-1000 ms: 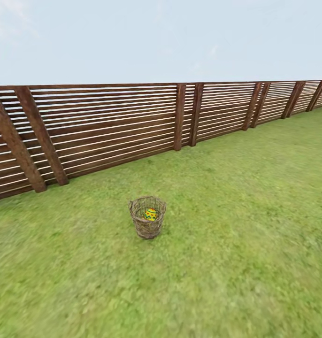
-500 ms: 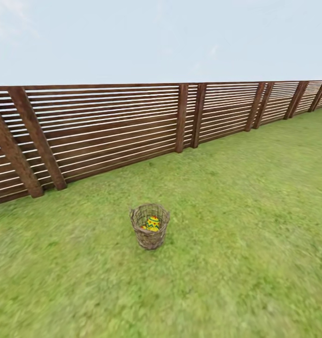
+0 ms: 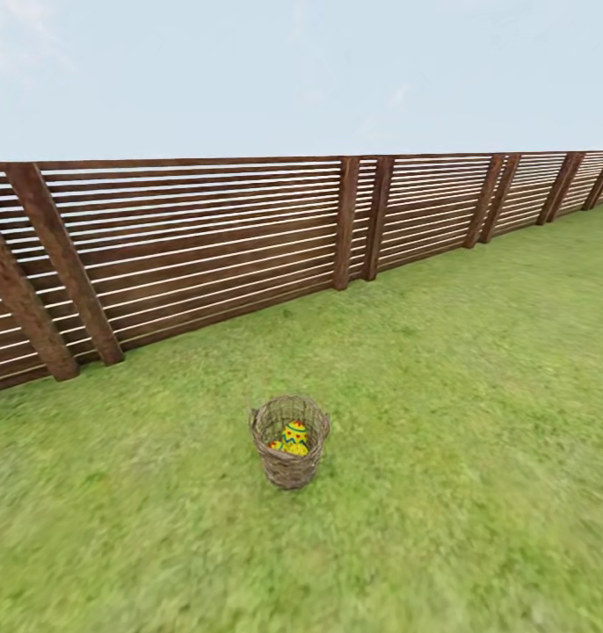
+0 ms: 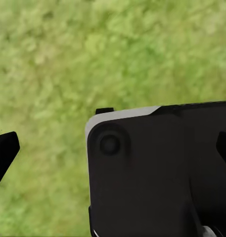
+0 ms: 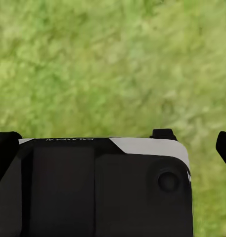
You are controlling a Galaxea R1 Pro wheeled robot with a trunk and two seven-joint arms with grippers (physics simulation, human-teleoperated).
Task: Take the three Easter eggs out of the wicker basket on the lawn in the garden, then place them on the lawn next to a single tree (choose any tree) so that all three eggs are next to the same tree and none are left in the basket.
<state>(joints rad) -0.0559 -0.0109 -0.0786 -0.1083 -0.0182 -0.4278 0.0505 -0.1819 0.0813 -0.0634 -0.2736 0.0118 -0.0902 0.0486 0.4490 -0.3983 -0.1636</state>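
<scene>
Both my grippers hang over bare lawn (image 3: 477, 457) — tucked for travel, I judge; fingers spread wide, holding nothing. Ahead stands the wicker basket (image 3: 290, 454), mid-lawn, Easter eggs (image 3: 293, 436) nested inside. Beyond — the slatted fence (image 3: 205, 251) at the lawn's far edge.

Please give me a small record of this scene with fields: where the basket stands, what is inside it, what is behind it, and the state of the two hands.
basket: wicker basket, upright on the lawn
contents: painted Easter eggs inside; exact count cannot be told
behind: brown slatted wooden fence, apart from the basket
tree: not seen here
left hand: dark fingertips at picture edges, over grass; open or shut cannot be told
right hand: the same, over grass
task progress: eggs not yet removed
</scene>
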